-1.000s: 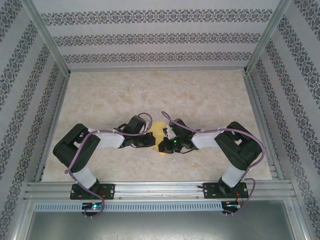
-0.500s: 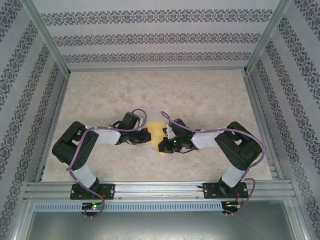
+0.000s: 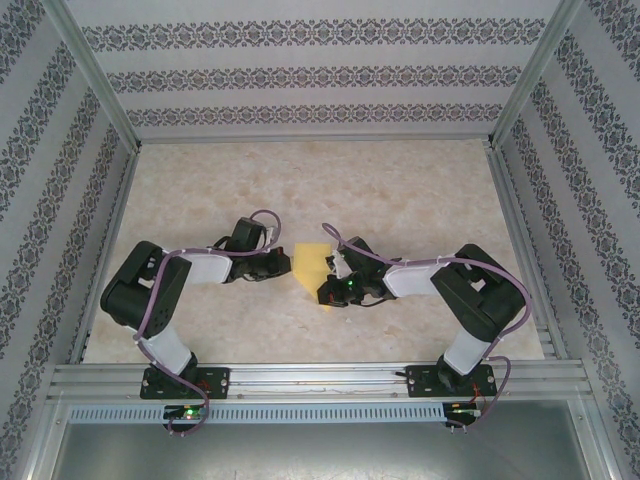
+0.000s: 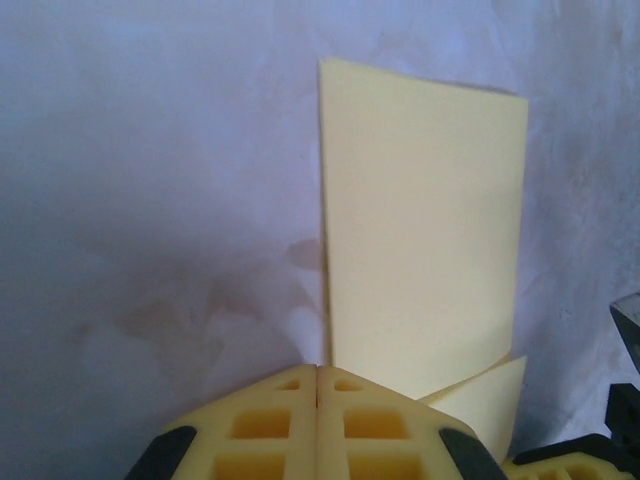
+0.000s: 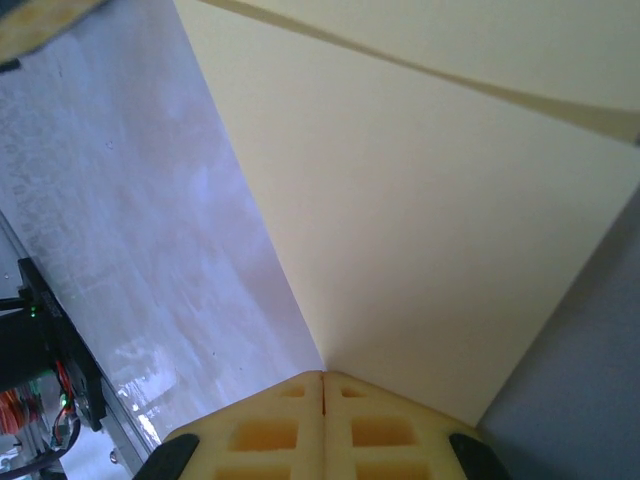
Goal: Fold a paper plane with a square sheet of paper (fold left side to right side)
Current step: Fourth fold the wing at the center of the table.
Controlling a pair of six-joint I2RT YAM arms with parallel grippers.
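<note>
A: From above, how much of the square sheet of paper (image 3: 311, 260) can you make out?
B: Its near right part lies under the right tool (image 3: 328, 290). Any crease is too small to tell.
A: And at the left wrist?
B: The left tool (image 4: 317, 372) hides the sheet's near corner, and the bottom edge cuts off the lower flap.
A: Right wrist?
B: The sheet runs off the top and right. There's a blurred tan shape (image 5: 40, 25) top left, and I can't tell what it is.

My feed shows black-jointed, white-shelled arms (image 3: 160, 290) with purple cables (image 3: 150, 315) looped along; left gripper (image 4: 318, 372) and right gripper (image 5: 322, 376) both wear yellow waffle-grid pads (image 4: 290, 400).
</note>
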